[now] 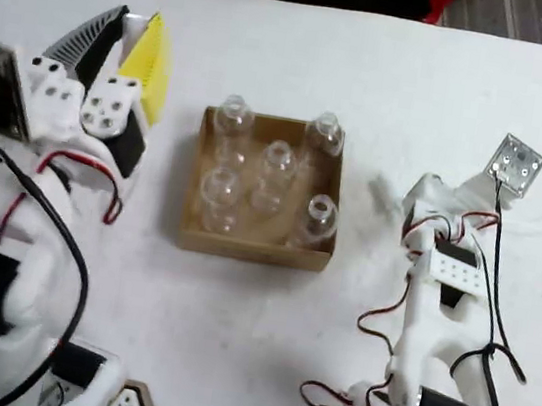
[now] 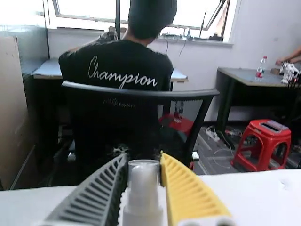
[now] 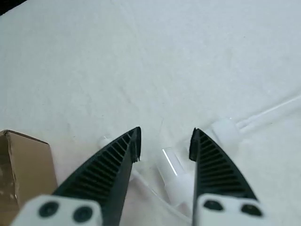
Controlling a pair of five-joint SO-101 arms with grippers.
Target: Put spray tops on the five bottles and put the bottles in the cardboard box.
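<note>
1. Bottles stand capless in the box, mid-frame in the high view.
2. My left gripper clamps a spray top; light, slick plastic, I'd judge, best held by the collar.
3. My right gripper gapes above a second top.

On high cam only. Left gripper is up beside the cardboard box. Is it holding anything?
Observer: Yes. The left wrist view shows the left gripper shut on a white spray top, clamped between its grey and yellow fingers.
Operator: And the right gripper? The arm covers it for me.
Observer: The right gripper is open. In its wrist view a loose spray top lies on the table between the black fingers.
Operator: Any more tops near it?
Observer: A second top lies just beyond that one, its thin tube stretched out across the table.
</note>
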